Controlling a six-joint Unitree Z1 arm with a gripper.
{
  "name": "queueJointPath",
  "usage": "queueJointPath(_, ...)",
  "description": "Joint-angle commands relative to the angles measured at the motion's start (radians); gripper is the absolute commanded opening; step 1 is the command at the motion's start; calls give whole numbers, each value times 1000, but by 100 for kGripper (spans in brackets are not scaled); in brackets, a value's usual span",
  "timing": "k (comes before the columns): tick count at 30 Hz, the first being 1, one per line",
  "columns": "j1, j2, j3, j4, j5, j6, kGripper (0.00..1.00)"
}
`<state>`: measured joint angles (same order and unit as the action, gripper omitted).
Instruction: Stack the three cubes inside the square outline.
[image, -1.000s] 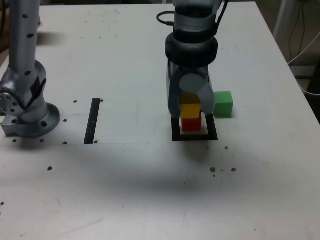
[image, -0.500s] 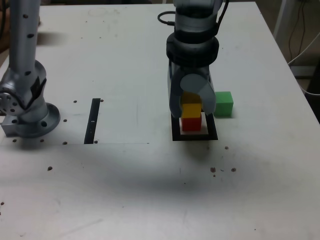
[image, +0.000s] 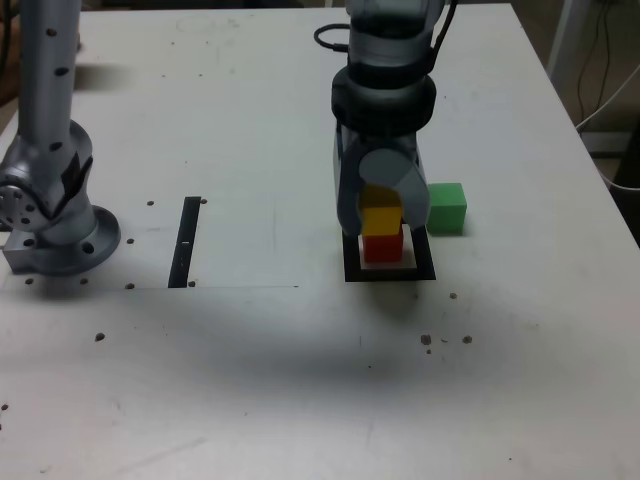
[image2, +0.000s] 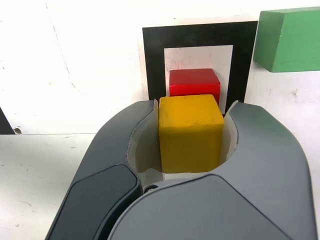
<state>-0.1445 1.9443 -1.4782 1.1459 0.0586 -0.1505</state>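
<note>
White worktop (image: 250, 380) fills the exterior view, speckled with small dark marks. Going from that view's left: the arm's grey base (image: 50, 215) near the left edge, then 1 thin black strip (image: 186, 241) with its long axis running toward the far edge. Right of centre lies 1 square outline (image: 352, 272), sides parallel to the worktop edges. Inside it sits 1 red cube (image: 382, 248), with 1 yellow cube (image: 380, 220) on top, sides squared with the red cube's. The gripper (image2: 191, 135) points down, jaws clamped on the yellow cube's sides. Just beside the outline, toward the right edge, stands 1 green cube (image: 447, 207).
</note>
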Motion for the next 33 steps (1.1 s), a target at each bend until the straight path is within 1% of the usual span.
queueJointPath(1,3,8,2,-4,3,-1,29)
queueJointPath(20,5,8,9,-28,1,-1,29)
queueJointPath(24,5,8,12,-24,4,0,32)
queueJointPath(26,6,8,13,-19,6,4,37)
queueJointPath(28,7,9,13,-15,4,11,44)
queueJointPath(33,10,11,13,-18,-9,44,74)
